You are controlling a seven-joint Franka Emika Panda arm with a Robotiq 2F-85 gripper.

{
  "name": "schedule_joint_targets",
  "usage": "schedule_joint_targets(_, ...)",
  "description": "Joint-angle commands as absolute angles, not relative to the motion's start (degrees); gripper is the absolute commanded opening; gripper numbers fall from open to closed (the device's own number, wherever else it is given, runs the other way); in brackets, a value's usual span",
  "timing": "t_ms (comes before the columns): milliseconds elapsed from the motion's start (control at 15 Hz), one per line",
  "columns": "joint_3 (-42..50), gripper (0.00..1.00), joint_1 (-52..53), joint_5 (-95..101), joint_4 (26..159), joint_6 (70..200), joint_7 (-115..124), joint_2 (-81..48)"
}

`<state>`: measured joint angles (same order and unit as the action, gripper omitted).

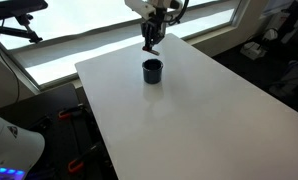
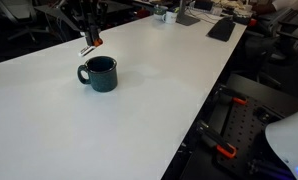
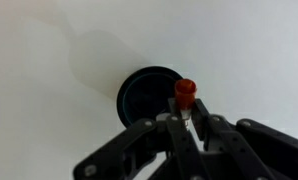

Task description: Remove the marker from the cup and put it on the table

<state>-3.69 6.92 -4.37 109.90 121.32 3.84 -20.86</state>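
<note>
The red marker (image 3: 185, 90) is gripped tight by the hand (image 3: 187, 113) and is held just above the dark cup (image 2: 99, 73). The cup is set upright on the white table (image 1: 199, 110), right under the hand.

I can see a bright window strip (image 1: 59, 52) along the back, a dark keyboard (image 2: 221, 28) far off, a red-handled clamp (image 2: 224, 150) down low, and a white housing (image 2: 289, 140) with blue lights in the near corner.
</note>
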Motion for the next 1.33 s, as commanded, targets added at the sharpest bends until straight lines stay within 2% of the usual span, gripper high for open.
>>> schedule_joint_targets(0,-4.86,0.05,6.29,-6.17,111.19,122.35,2.87,-18.74)
schedule_joint_targets(667,-8.47,0.05,6.68,-8.49,114.30,117.64,-4.35,-18.43)
schedule_joint_targets(1267,-6.94,0.05,6.87,-6.00,115.17,116.65,-2.41,-23.41)
